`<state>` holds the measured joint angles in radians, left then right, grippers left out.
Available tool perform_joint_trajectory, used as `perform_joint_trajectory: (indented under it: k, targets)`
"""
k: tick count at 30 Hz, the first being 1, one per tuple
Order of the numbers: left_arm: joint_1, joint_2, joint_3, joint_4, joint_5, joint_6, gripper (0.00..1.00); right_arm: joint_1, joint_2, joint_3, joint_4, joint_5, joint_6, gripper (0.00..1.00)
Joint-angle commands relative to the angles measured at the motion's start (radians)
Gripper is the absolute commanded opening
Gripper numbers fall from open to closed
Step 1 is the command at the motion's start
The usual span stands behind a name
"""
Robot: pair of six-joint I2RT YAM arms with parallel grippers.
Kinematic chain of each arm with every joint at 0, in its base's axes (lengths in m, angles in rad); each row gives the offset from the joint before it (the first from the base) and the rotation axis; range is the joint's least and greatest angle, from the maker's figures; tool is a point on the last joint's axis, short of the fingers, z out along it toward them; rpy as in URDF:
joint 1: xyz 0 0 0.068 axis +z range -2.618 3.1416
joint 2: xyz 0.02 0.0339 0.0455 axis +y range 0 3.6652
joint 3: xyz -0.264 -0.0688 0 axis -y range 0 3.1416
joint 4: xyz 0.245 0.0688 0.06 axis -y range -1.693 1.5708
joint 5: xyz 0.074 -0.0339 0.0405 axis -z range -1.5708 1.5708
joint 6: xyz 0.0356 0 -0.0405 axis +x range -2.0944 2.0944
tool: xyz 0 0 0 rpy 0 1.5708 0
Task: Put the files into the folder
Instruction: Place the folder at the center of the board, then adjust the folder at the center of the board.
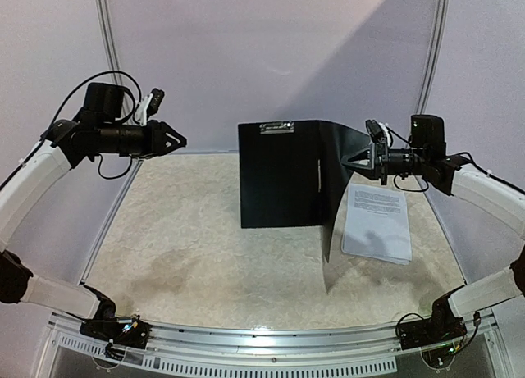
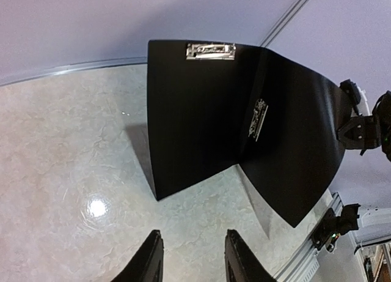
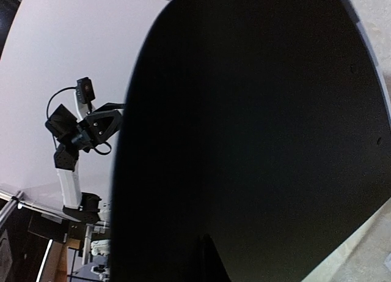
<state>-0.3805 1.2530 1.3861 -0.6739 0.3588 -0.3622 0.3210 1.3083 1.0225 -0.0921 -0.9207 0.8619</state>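
Top: folder point(image 1: 279, 177) mid-frame on worktop point(image 1: 205, 255), its cover point(image 1: 336, 198) upright, right tool point(image 1: 354, 162) pinching the cover's edge; papers point(image 1: 377, 222) flat, right of frame | Left wrist: left tool point(image 2: 192, 234) spread, empty, bottom centre | Right wrist: cover fills frame, bowed, likely floppy; papers probably light and slippery, so take them by an edge

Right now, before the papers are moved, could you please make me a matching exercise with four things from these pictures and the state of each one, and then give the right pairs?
Things:
1. files
2. folder
3. left gripper
4. right gripper

States:
A. at the upper edge of the folder's raised side
B. open, up in the air, holding nothing
C. one side flat, the other side raised
D. lying flat on the table, outside the folder, on its right

Pairs: 1-D, 2-C, 3-B, 4-A
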Motion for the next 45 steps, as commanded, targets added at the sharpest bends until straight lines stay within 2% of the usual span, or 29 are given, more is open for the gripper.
perform_joint_trajectory:
  k: [1, 7, 11, 13, 18, 22, 24, 29, 33, 36, 39, 43, 45]
  targets:
    - [0.014, -0.063, -0.036, 0.033, -0.018, 0.032, 0.36, 0.029, -0.008, 0.005, 0.058, -0.164, 0.196, 0.0]
    - [0.015, -0.157, -0.046, 0.108, -0.044, 0.053, 0.37, 0.143, 0.027, -0.005, 0.27, -0.154, 0.428, 0.0]
    - [0.013, -0.221, -0.075, 0.138, 0.01, 0.059, 0.39, 0.229, 0.082, -0.004, 0.388, -0.133, 0.554, 0.0]
    - [0.013, -0.242, -0.109, 0.14, 0.04, 0.058, 0.4, 0.265, 0.112, 0.004, 0.381, -0.137, 0.583, 0.0]
    - [-0.003, -0.283, -0.289, 0.217, 0.077, -0.017, 0.41, 0.276, 0.211, 0.021, 0.153, -0.163, 0.393, 0.0]
    - [-0.097, -0.285, -0.434, 0.311, 0.051, -0.068, 0.41, 0.27, 0.287, 0.019, -0.037, -0.181, 0.216, 0.0]
    - [-0.156, -0.268, -0.477, 0.33, -0.024, -0.066, 0.41, 0.258, 0.301, 0.015, -0.132, -0.147, 0.128, 0.01]
    - [-0.261, -0.188, -0.542, 0.35, -0.158, -0.059, 0.41, 0.201, 0.301, 0.015, -0.313, -0.05, -0.065, 0.16]
    - [-0.32, -0.099, -0.576, 0.387, -0.186, -0.057, 0.41, 0.123, 0.323, 0.1, -0.533, 0.106, -0.234, 0.22]
    - [-0.366, -0.05, -0.603, 0.446, -0.188, -0.055, 0.41, 0.093, 0.391, 0.176, -0.587, 0.215, -0.342, 0.23]
    - [-0.407, -0.017, -0.62, 0.49, -0.228, -0.036, 0.4, 0.09, 0.518, 0.248, -0.577, 0.266, -0.378, 0.18]
    - [-0.487, -0.008, -0.636, 0.532, -0.26, 0.022, 0.4, 0.091, 0.677, 0.332, -0.512, 0.256, -0.354, 0.0]
    - [-0.532, -0.02, -0.647, 0.55, -0.238, 0.056, 0.4, 0.092, 0.722, 0.365, -0.492, 0.252, -0.335, 0.0]
